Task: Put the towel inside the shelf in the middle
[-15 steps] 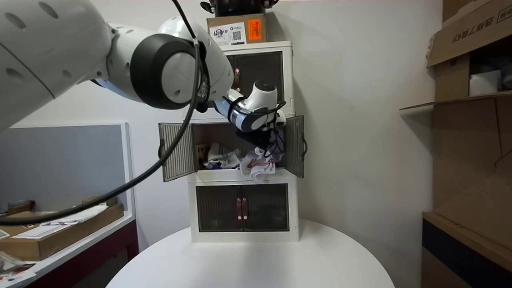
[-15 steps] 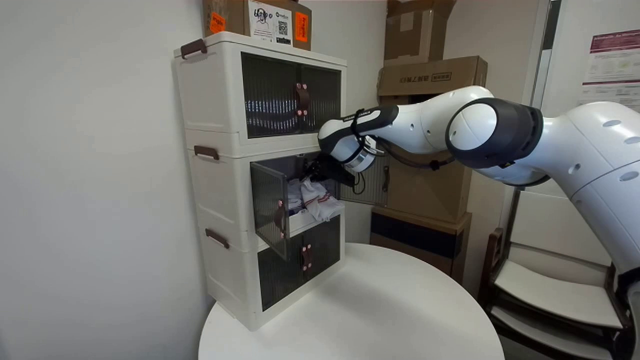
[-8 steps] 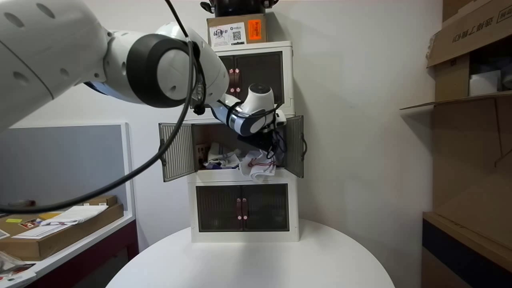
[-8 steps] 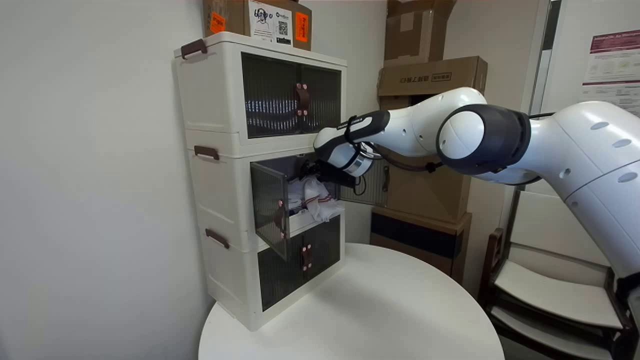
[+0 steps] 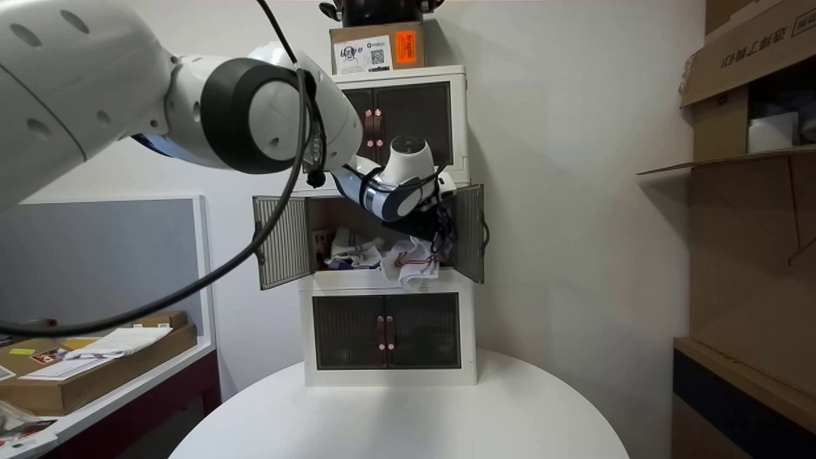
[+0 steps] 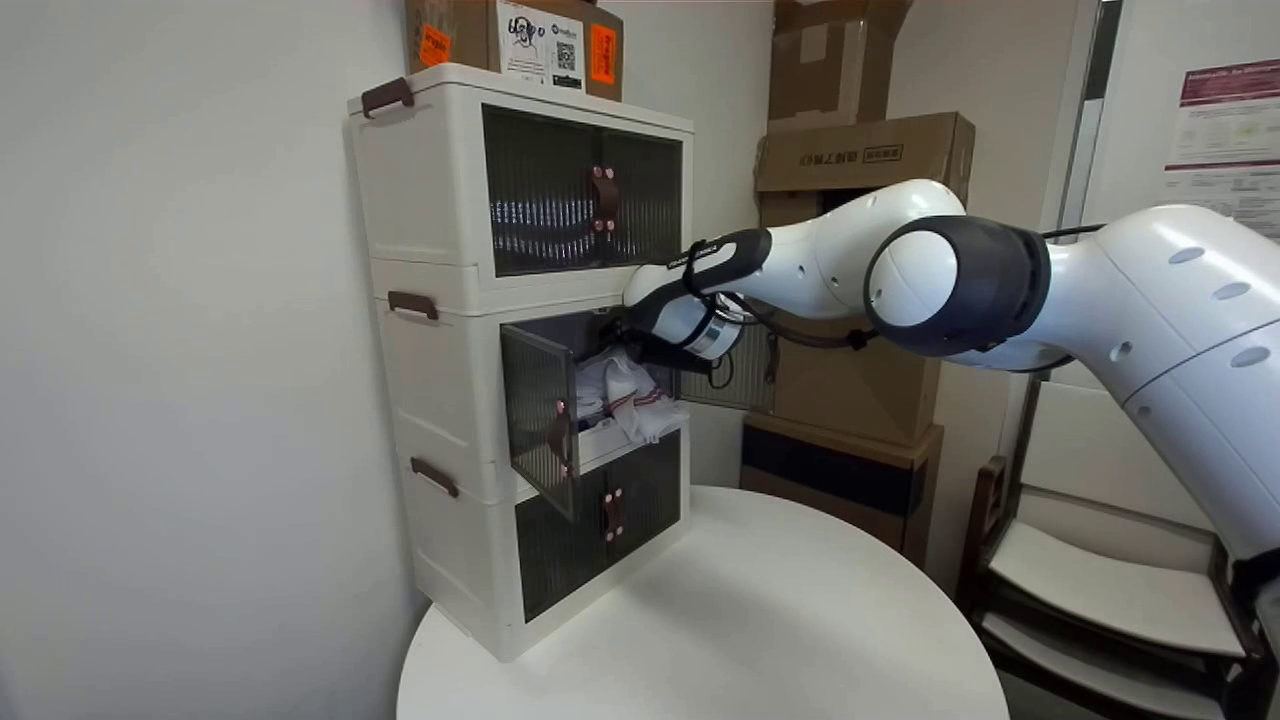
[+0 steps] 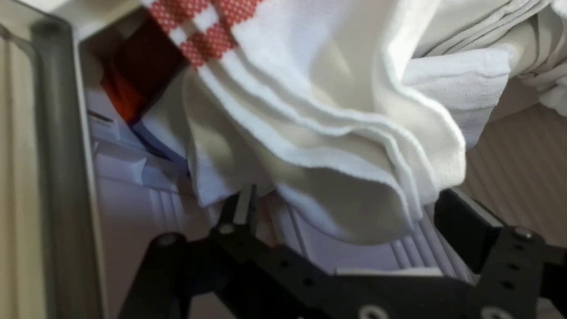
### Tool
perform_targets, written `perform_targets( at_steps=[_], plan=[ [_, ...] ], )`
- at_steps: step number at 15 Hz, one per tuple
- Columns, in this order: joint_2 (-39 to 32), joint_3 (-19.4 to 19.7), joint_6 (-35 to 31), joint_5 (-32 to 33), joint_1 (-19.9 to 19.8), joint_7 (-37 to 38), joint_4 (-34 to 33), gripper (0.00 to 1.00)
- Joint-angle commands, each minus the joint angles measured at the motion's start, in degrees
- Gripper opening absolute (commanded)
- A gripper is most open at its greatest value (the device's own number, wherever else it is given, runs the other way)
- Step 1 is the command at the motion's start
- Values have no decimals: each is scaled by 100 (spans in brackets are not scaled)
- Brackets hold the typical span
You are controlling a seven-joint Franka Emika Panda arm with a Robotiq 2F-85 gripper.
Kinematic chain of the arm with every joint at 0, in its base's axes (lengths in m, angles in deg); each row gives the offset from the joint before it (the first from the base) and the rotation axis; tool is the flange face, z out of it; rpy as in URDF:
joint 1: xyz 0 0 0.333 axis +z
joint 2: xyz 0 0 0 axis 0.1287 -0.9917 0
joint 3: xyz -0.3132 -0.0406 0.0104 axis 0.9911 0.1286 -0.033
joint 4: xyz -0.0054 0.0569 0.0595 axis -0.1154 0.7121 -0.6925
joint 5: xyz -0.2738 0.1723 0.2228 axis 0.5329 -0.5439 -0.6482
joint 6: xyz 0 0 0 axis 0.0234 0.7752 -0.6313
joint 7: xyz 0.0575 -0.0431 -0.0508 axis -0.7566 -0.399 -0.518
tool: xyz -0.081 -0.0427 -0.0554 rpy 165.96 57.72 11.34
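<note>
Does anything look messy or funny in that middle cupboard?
Yes, the red-striped towel looks untidy: in both exterior views, part droops over the front edge of the middle shelf instead of lying inside.

Read as a lab or office corner, could not tell which: robot arm (image 6: 985, 280) hung above a round white table (image 6: 780, 600), cartons (image 6: 865, 155) stood stacked beyond, and a printed poster (image 6: 1232, 130) hung behind.

The cabinet (image 6: 445, 390) looks like smooth plastic, its upper doors (image 6: 540, 190) ribbed and glossy. Partly inside its middle compartment (image 5: 322, 213), the towel (image 7: 310, 124) is matt woven cloth. Atop the cabinet sits a cardboard box (image 6: 475, 35); beneath the cabinet, a smooth tabletop (image 6: 750, 600).
</note>
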Motion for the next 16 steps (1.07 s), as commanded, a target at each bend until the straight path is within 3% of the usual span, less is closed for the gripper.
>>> perform_targets(
  at_steps=[1,2,3,4,5,8,12,16],
  plan=[
    [23,19,149,37,-11,-122,-21,100],
    [53,79,223,81,9,-112,-2,100],
    [294,336,957,279,25,-15,109,100],
    [306,329,1297,312,-4,-92,33,100],
    [96,228,704,112,70,-53,-10,100],
    [111,245,789,99,92,-54,-9,100],
    [519,350,1420,148,24,-105,502,100],
    [987,456,1399,152,-65,-349,1013,100]
  ],
)
